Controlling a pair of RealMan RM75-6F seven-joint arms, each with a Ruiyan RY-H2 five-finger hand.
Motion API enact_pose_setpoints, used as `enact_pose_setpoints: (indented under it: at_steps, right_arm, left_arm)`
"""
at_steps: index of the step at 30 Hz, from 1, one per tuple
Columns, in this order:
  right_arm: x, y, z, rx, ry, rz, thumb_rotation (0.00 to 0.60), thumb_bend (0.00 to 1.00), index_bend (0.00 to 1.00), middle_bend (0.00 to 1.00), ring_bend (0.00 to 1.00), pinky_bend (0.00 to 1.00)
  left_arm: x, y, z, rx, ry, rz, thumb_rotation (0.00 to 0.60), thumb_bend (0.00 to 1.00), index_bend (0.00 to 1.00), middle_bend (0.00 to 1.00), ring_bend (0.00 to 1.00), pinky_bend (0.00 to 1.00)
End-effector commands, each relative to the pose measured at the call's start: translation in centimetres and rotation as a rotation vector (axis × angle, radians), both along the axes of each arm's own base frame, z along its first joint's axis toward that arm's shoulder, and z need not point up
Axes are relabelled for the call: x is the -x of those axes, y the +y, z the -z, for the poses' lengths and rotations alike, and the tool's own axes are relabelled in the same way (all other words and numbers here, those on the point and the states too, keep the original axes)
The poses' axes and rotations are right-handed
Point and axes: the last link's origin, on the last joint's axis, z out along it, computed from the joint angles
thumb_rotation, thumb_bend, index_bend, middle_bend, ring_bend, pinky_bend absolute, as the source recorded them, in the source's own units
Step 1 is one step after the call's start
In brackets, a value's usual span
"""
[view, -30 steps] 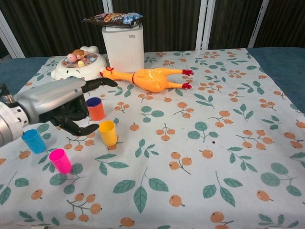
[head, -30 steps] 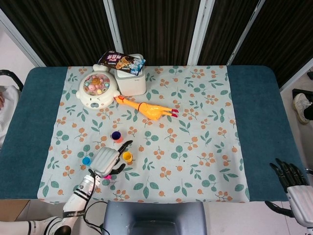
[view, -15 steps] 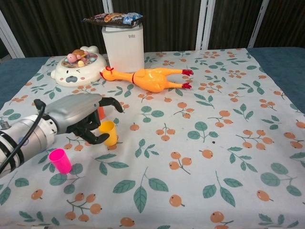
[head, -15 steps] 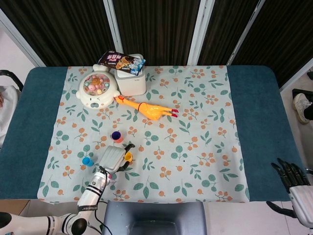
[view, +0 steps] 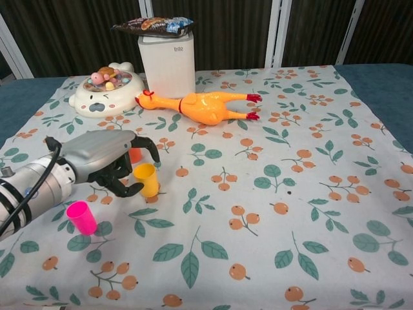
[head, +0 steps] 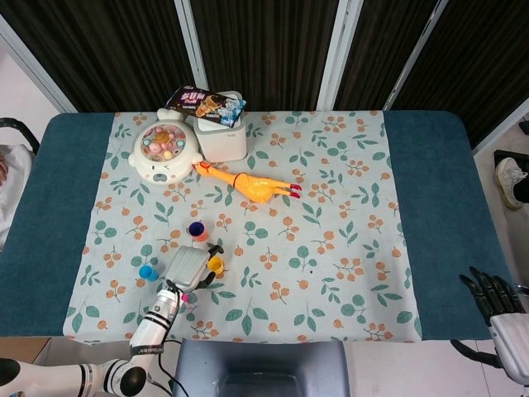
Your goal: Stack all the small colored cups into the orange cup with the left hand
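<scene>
The orange cup (head: pixel 197 231) stands on the floral cloth with a dark blue cup nested in it; in the chest view only an orange sliver (view: pixel 135 155) shows behind my left hand. My left hand (view: pixel 110 161) (head: pixel 188 266) sits just left of the yellow cup (view: pixel 147 179) (head: pixel 216 264). Its fingers reach around the cup's far side and its thumb lies beside the cup's base, with no firm grip. A pink cup (view: pixel 80 217) stands nearer me and a light blue cup (head: pixel 147 271) is to the hand's left. My right hand (head: pixel 494 308) hangs off the table's right corner, fingers spread.
A rubber chicken (view: pixel 206 106) lies across the cloth behind the cups. Further back stand a white box (view: pixel 167 64) with a snack packet (view: pixel 151 24) on top and a round bear toy (view: pixel 106 92). A chair back (head: pixel 260 368) is at the near edge.
My left hand moved down beside the yellow cup and its fingers curled around its far side. The light blue cup is now hidden by the arm in the chest view.
</scene>
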Motion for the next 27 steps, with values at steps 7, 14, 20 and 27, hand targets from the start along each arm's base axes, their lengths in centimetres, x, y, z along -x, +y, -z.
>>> enact_pose_setpoints:
  at_steps: [7, 14, 20, 27]
  right_arm:
    - [0.0, 0.0, -0.1, 0.004, -0.002, 0.001, 0.600, 0.21, 0.00, 0.00, 0.00, 0.00]
    - [0.0, 0.0, -0.1, 0.005, -0.003, 0.001, 0.600, 0.21, 0.00, 0.00, 0.00, 0.00]
    - [0.0, 0.1, -0.2, 0.007, -0.004, 0.001, 0.600, 0.21, 0.00, 0.00, 0.00, 0.00]
    - [0.1, 0.1, -0.5, 0.014, -0.013, 0.003, 0.600, 0.21, 0.00, 0.00, 0.00, 0.00]
  left_arm:
    - [0.2, 0.1, 0.3, 0.008, 0.002, -0.003, 0.600, 0.36, 0.40, 1.00, 1.00, 1.00]
    - [0.4, 0.1, 0.3, 0.005, 0.004, 0.002, 0.600, 0.36, 0.48, 1.00, 1.00, 1.00]
    - [-0.3, 0.5, -0.6, -0.020, -0.038, 0.010, 0.600, 0.36, 0.51, 1.00, 1.00, 1.00]
    - [-1.1, 3.4, -4.5, -0.137, -0.105, -0.002, 0.600, 0.36, 0.50, 1.00, 1.00, 1.00]
